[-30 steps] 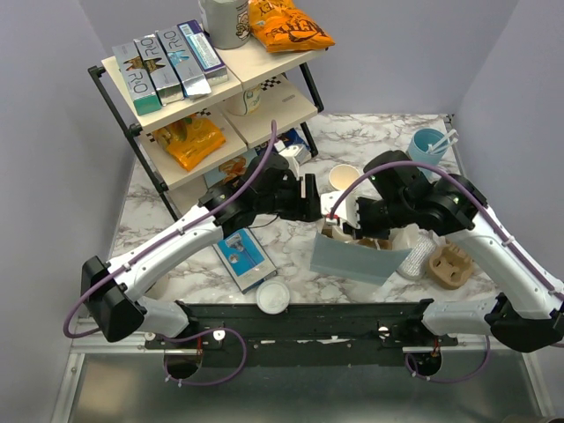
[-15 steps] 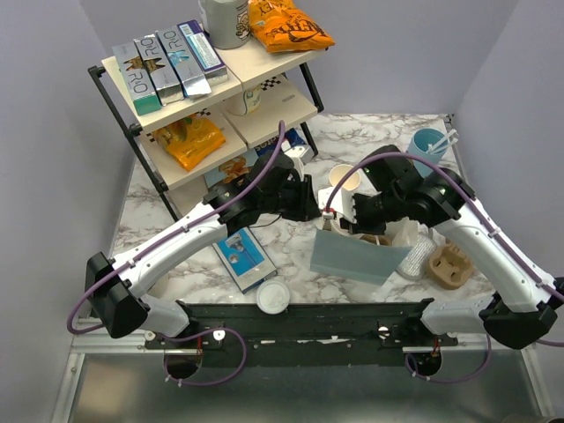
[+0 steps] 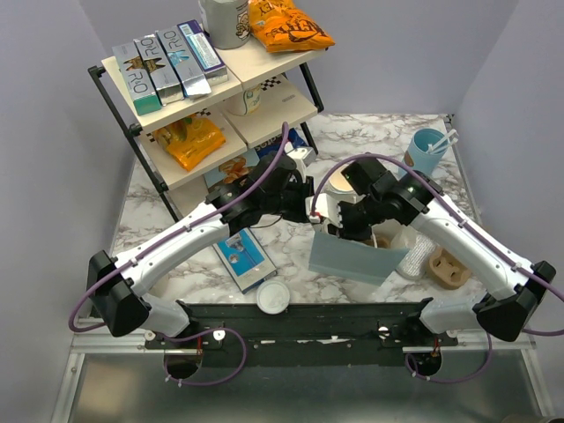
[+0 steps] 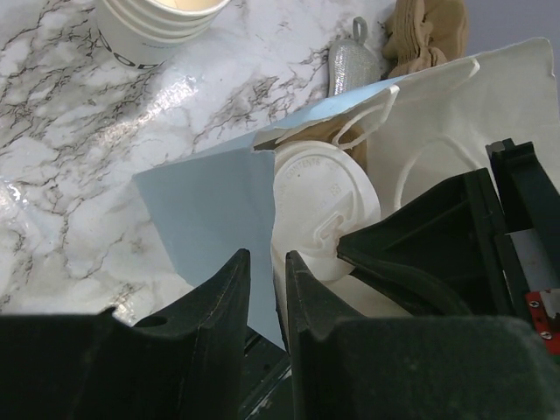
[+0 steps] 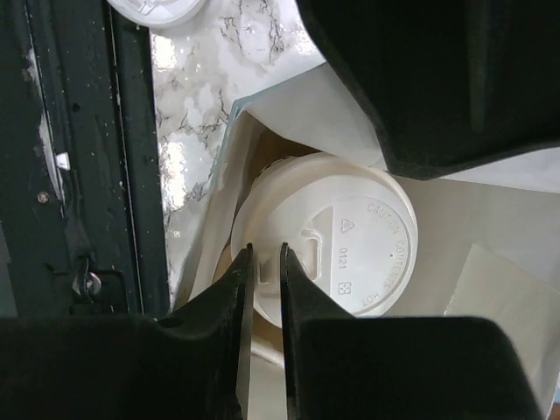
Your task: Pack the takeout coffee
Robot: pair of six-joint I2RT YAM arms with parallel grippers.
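Bagging is judged the step in hand. The left gripper (image 4: pixel 267 267) is clamped on the wall of the blue paper bag (image 4: pixel 206 210). The takeout coffee (image 4: pixel 322 201) is seen within the bag's mouth, pinched at its lid rim by the right gripper (image 5: pixel 265 255). A steady lowering and an upright release are called for next.

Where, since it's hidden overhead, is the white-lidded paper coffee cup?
In both wrist views, the white-lidded cup sits inside the open pale blue paper bag, right of centre from above.
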